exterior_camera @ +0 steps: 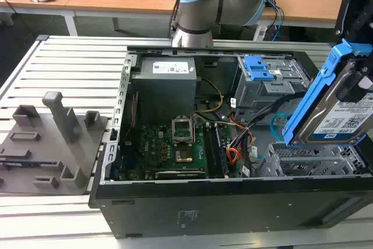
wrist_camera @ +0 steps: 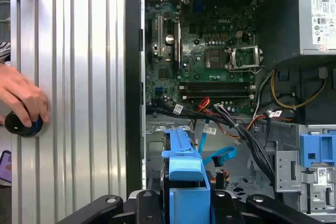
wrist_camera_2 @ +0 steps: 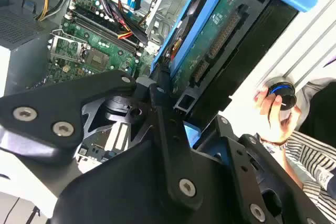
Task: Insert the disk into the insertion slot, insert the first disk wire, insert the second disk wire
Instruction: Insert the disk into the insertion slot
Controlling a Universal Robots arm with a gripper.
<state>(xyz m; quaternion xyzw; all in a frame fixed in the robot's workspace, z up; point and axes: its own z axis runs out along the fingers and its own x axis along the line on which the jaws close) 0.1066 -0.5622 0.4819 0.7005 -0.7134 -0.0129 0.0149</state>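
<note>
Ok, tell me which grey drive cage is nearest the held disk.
The low perforated cage, directly below the disk; the taller cage bears a blue latch.

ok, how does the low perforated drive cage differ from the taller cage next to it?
The taller cage carries a blue latch on top; the low cage shows none. The low cage sits under the tilted disk; the taller cage stands clear of it and rises higher. Both are grey metal, inside the open case.
</note>
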